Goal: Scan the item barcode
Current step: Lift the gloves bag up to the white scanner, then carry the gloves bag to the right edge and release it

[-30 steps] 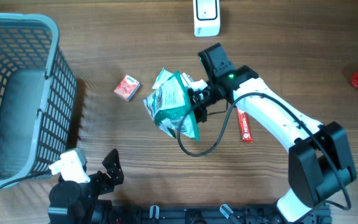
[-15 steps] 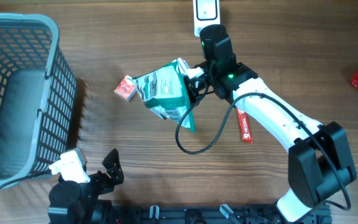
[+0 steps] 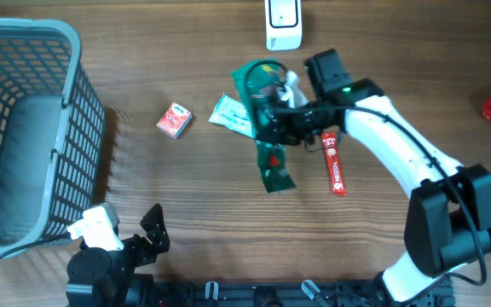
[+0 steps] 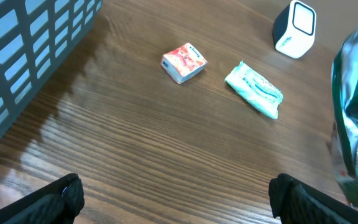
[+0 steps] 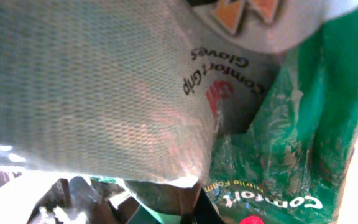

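my right gripper [image 3: 278,119] is clamped on the green glove packet [image 3: 271,162] hanging near the scanner [image 3: 281,21]; left gripper [image 4: 178,199] idle, jaws apart; the limp packet could twist, hiding the barcode, or slip free

overhead camera looks straight down on the table [image 3: 186,213]; left wrist view skims low across it, sharing the red box [image 4: 184,62]; right wrist view crowds the green packet [image 5: 291,155].

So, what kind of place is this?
Likely a mock shop checkout on a lab table: a white scanner, a grey basket, and packaged goods such as the red box, one green pack held by the right gripper.
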Robot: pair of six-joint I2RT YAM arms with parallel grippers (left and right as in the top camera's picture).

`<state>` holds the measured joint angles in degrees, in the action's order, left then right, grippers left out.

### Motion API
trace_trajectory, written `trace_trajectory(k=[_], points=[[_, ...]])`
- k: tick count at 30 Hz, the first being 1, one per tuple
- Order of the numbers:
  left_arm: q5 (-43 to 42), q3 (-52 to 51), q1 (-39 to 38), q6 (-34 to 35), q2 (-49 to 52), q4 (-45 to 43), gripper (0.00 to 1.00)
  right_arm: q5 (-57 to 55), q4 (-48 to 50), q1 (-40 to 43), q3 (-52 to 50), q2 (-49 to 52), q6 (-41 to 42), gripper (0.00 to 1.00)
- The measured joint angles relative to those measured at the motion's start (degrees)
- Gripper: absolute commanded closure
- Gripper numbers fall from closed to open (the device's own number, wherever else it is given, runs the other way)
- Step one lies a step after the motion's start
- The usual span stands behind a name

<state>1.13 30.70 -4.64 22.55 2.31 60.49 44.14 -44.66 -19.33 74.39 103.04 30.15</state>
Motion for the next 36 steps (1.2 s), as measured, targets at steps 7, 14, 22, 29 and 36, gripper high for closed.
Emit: trace_trajectory(k=[7,14,22,29,36], points=[[0.0,0.0,0.0,0.0,0.0,0.0,0.00,-16.2,-6.2,2.5,0.5,0.0,17.8,0.95],[0.0,0.0,0.0,0.0,0.0,0.0,0.00,-30.8,-6.4,2.5,14.0,2.7,21.3,0.95],[0.0,0.0,0.0,0.0,0.0,0.0,0.00,-32.5,-12.0,2.5,41.2,27.8,20.4,0.95],[0.0,0.0,0.0,0.0,0.0,0.0,0.00,-31.4,-4.0,2.5,47.3,33.8,19.0,0.95],[0.0,0.0,0.0,0.0,0.0,0.0,0.00,-30.4,1.6,2.5,47.6,33.9,19.7,0.95]])
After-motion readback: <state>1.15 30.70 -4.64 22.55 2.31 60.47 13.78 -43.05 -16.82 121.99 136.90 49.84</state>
